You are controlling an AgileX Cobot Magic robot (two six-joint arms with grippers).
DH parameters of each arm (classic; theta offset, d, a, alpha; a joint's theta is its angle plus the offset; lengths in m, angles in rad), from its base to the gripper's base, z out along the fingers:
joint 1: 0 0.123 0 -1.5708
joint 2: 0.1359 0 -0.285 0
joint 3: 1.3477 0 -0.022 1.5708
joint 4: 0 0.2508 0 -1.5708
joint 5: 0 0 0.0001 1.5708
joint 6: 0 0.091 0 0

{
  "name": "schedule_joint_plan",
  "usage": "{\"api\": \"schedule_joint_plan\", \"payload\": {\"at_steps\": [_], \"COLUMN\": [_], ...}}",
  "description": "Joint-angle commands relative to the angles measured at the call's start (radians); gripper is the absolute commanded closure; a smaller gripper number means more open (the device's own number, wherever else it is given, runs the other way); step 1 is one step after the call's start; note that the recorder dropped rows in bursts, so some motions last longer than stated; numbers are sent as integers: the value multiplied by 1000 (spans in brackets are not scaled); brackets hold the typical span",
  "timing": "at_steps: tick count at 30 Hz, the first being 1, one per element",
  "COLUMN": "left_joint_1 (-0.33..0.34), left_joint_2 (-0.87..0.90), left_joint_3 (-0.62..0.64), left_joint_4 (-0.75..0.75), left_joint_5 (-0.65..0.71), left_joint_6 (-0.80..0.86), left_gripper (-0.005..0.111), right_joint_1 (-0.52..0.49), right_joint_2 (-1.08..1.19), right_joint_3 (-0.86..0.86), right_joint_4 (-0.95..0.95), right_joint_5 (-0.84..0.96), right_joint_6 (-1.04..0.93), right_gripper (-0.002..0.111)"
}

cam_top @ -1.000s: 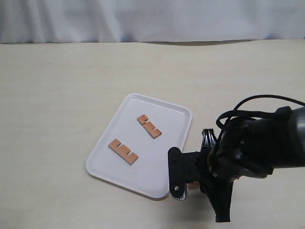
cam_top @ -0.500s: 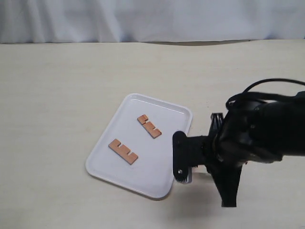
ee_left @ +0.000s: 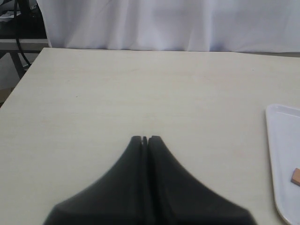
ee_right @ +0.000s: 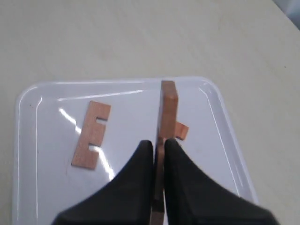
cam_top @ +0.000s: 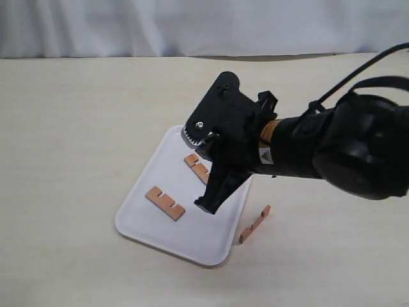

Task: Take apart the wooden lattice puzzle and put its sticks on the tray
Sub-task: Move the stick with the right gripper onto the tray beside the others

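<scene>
The white tray holds two loose notched sticks: one near its left end, the other partly behind my right gripper. That gripper hangs over the tray's middle, shut on a third stick, which shows edge-on and sticks out past the fingertips. In the right wrist view the tray lies below with a flat stick and the tip of another stick. A fourth stick lies on the table just off the tray's right edge. No assembled lattice shows. My left gripper is shut and empty over bare table.
The pale wooden table runs to a white curtain at the back. In the left wrist view the tray's rim and a bit of stick show at the edge. My bulky right arm reaches in from the right.
My right gripper has lifted from the table by the tray's front right corner and swung over the tray's middle with a stick. The stick on the table has come into view.
</scene>
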Motion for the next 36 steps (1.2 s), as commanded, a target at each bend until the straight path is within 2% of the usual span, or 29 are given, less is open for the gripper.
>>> {"api": "schedule_joint_plan", "payload": {"at_steps": [1,5,7,10,12,15,22,26,29,32,36], "left_joint_1": [0,0,0,0,0,0,0,0,0,0,0], "left_joint_2": [-3,-3,-3,-3,-3,-3,-3,-3,-3,-3,-3], "left_joint_3": [2,2,2,2,2,2,2,2,2,2,2], "left_joint_4": [2,2,2,2,2,2,2,2,2,2,2], "left_joint_5": [-4,-4,-4,-4,-4,-4,-4,-4,-4,-2,-2], "left_joint_6": [-1,-1,-1,-1,-1,-1,-1,-1,-1,-1,-1], "left_gripper": [107,107,107,107,107,107,107,107,107,107,107], "right_joint_1": [-3,-3,-3,-3,-1,20,115,116,116,113,43], "right_joint_2": [122,225,260,295,301,269,110,34,-2,-6,21], "right_joint_3": [-15,-70,-90,-108,-112,-126,-176,-212,-212,-212,-211], "right_joint_4": [5,21,21,21,21,21,-11,-11,-78,-135,-84], "right_joint_5": [-108,-26,11,46,57,67,155,311,434,652,809], "right_joint_6": [32,32,46,109,137,144,131,36,17,-38,-120], "right_gripper": [104,103,96,76,58,43,41,41,41,41,41]}}
